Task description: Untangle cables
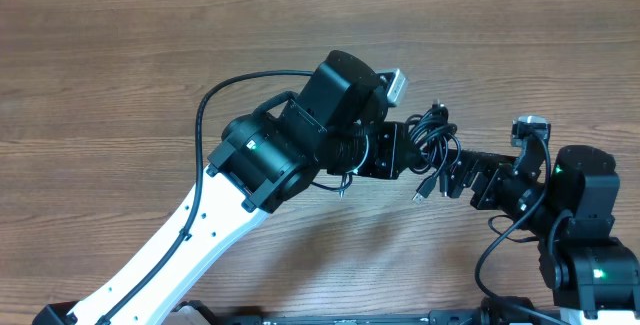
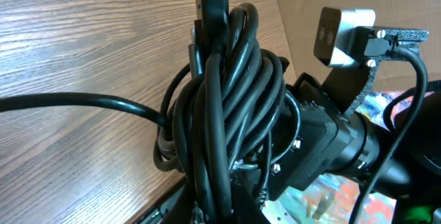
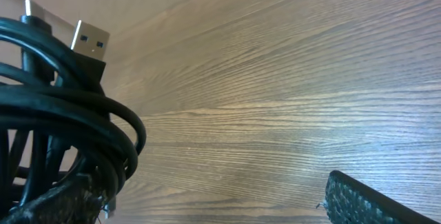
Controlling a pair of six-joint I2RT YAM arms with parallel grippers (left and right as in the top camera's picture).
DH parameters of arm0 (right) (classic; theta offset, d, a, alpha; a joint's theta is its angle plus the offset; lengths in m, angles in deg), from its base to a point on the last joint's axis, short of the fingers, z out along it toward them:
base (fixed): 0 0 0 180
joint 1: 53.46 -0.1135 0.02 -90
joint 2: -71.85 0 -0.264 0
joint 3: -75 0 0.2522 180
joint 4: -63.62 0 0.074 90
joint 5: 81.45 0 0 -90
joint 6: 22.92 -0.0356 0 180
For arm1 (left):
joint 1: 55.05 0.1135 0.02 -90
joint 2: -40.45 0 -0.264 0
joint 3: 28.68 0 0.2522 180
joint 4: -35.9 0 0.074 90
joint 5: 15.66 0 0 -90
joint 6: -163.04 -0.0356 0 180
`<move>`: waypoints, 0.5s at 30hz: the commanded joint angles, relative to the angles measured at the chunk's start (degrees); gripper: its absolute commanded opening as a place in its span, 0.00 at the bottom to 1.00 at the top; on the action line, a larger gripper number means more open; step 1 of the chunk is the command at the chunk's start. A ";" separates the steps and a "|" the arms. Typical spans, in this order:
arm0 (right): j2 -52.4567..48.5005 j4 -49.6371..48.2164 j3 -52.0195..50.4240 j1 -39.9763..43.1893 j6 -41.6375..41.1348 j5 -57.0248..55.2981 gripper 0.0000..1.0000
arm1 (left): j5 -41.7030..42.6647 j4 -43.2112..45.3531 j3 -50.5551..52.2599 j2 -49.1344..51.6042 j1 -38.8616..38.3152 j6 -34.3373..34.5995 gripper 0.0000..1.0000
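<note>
Gripping cables [image 1: 432, 137] clump, left fingers [image 2: 172, 214] closed; right fingers [image 3: 358, 200] wide open, just beside

Looks like a robotics lab bench: brown wood-grain tabletop [image 1: 100, 75], a white-and-black jointed robot arm [image 1: 195, 230], a second black arm [image 1: 585, 210] wearing a small grey box camera [image 2: 341, 34].

The cables [image 1: 432, 137] — thin black cords — are wound in one tight clump above the tabletop [image 1: 120, 75]. Silver-tipped USB plugs [image 3: 88, 41] poke out.
</note>
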 commanded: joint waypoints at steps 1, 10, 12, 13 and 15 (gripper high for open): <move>-0.50 -0.44 0.15 0.04 -0.15 -2.56 1.00 | 7.28 0.74 -1.62 -1.44 -0.68 -1.31 0.04; -0.50 -2.56 0.15 0.04 -0.37 -3.89 1.00 | 16.09 1.73 -1.62 -1.44 -0.66 -4.33 0.04; -0.50 -3.52 0.15 0.04 -0.37 -3.89 1.00 | 16.13 1.49 -1.62 -1.44 -0.66 -4.35 0.04; -0.50 -3.87 0.15 0.04 -0.37 -3.89 1.00 | 16.15 1.40 -1.62 -1.44 -0.63 -4.33 0.04; -0.50 -4.61 0.15 0.04 -0.35 -3.91 1.00 | 17.09 1.44 -1.62 -1.44 -0.55 -4.79 0.04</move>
